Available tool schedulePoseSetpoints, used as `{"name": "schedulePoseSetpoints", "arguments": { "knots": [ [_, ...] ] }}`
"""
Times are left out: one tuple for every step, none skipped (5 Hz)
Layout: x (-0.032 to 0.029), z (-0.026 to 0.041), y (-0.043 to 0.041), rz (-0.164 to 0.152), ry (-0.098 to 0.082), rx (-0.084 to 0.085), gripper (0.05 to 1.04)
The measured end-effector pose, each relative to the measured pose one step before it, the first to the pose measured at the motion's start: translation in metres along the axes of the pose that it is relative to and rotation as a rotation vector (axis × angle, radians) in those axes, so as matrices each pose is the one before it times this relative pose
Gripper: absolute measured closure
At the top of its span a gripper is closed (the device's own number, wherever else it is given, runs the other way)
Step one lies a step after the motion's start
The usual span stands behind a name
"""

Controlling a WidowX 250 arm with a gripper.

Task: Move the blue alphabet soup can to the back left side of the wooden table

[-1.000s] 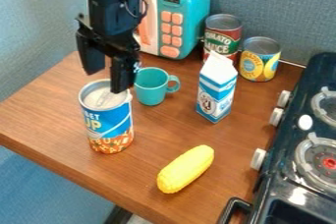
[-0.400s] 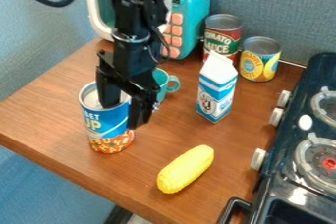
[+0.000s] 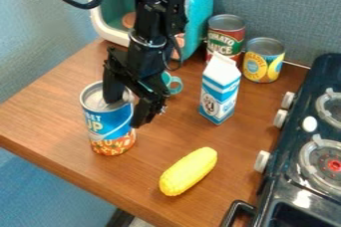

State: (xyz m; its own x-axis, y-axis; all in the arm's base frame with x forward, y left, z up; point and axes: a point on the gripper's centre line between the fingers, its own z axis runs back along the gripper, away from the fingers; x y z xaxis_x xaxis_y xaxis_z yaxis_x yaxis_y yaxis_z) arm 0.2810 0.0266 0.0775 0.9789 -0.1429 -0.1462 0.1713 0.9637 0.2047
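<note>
The gripper [image 3: 125, 113] hung with its fingers spread wide, one overlapping the lid of the soup can [image 3: 108, 127] at left, the other by its right side; contact couldn't be made out. The yellow corn [image 3: 188, 171] lay nearer, to the right.

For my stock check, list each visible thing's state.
Gripper, jaws open
Blue can, upright, closed
Red can, upright, closed
Yellow can, upright, closed
Carton, upright, closed
Corn, lying lengthwise
Mug, partly hidden
Microwave, upright
Stove, no flame visible
</note>
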Motion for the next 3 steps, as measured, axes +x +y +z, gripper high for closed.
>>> {"name": "schedulePoseSetpoints", "arguments": {
  "knots": [
    [0.0022, -0.00543, 0.02336, 0.0456, 0.0336, 0.0397, 0.082],
    [0.00073, -0.00996, 0.03628, 0.1094, 0.0353, 0.0204, 0.082],
    [0.00685, -0.00902, 0.02731, 0.0811, 0.0355, 0.0362, 0.082]
  ]
}}
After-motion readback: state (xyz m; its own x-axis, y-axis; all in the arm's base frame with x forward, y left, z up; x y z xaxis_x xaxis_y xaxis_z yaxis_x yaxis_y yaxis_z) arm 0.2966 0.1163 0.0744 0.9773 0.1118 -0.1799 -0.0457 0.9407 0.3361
